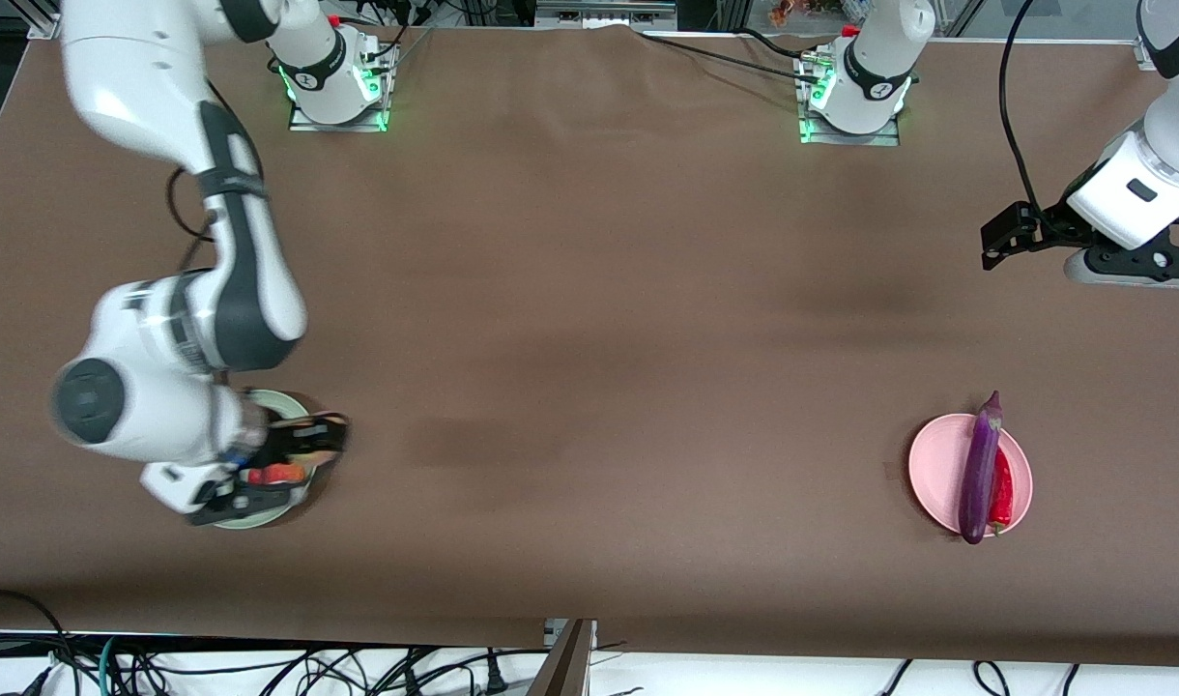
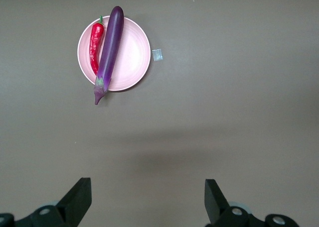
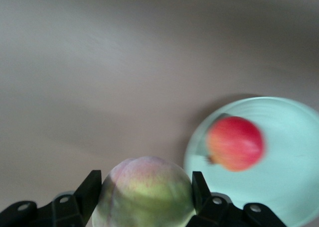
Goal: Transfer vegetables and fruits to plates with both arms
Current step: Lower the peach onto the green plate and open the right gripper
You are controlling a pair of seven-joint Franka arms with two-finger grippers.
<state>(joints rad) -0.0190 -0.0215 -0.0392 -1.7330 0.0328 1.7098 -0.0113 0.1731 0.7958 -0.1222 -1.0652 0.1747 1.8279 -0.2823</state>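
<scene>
My right gripper [image 1: 304, 447] is shut on the pale yellow-pink peach [image 3: 144, 192] and holds it high above the table at the rim of the mint green plate [image 1: 282, 401]. The plate also shows in the right wrist view [image 3: 294, 187]. The red pomegranate [image 3: 235, 143] lies on that plate; it also shows in the front view [image 1: 278, 473]. The pink plate [image 1: 933, 464] at the left arm's end carries the purple eggplant [image 1: 978, 474] and the red chili [image 1: 1002, 493] side by side. The left wrist view shows the plate [image 2: 132, 62], eggplant [image 2: 109, 50] and chili [image 2: 94, 40]. My left gripper [image 1: 1000, 237] is open and empty, high over bare table [image 2: 147, 202].
A small pale square tag [image 2: 157, 55] lies on the brown table beside the pink plate. The two arm bases [image 1: 336, 92] [image 1: 852, 101] stand at the table's edge farthest from the front camera. Cables hang along the nearest edge [image 1: 261, 667].
</scene>
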